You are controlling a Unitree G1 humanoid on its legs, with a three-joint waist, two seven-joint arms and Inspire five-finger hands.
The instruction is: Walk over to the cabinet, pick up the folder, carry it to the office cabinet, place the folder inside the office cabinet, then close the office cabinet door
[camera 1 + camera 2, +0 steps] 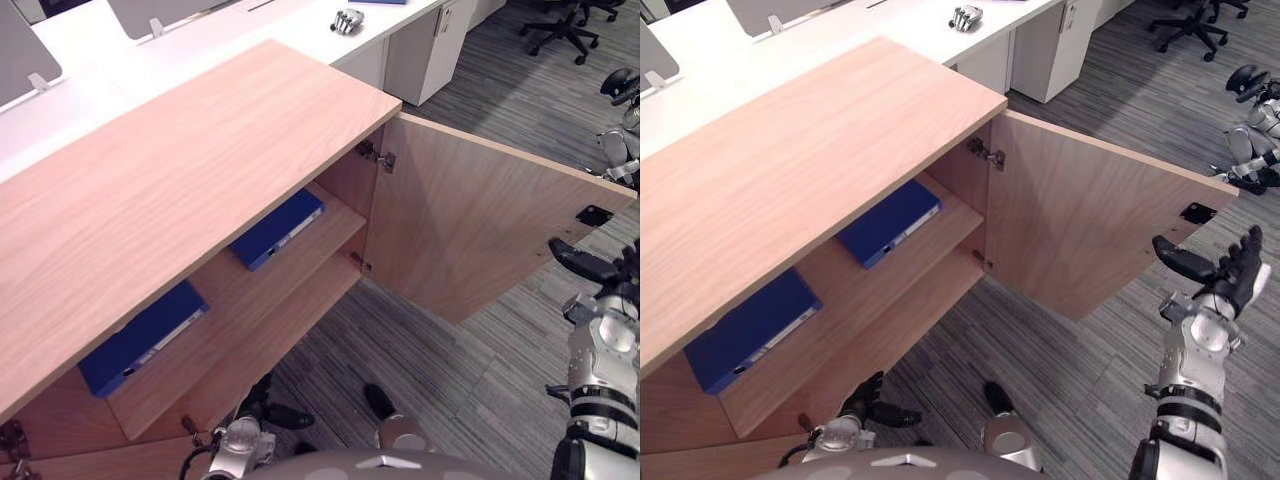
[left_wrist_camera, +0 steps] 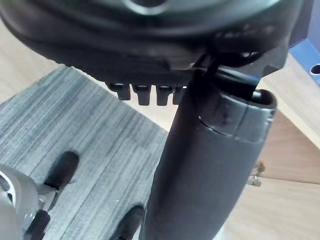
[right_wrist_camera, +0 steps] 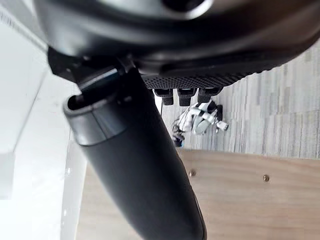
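The left hand (image 2: 150, 45) hangs with its thumb (image 2: 210, 165) straight and its fingers (image 2: 144, 92) relaxed, holding nothing. Past the hand lies grey striped carpet (image 2: 90, 130). Beside the hand stands the wooden cabinet (image 2: 287, 160), with the corner of a blue folder (image 2: 306, 54) on its shelf.

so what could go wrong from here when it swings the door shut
1. The right hand, fingers open, hovers by the free edge of the wide-open door, beside a black fitting; a push there might slip off or snag.
2. The left hand hangs low before the open cabinet, possibly in the door's sweep.
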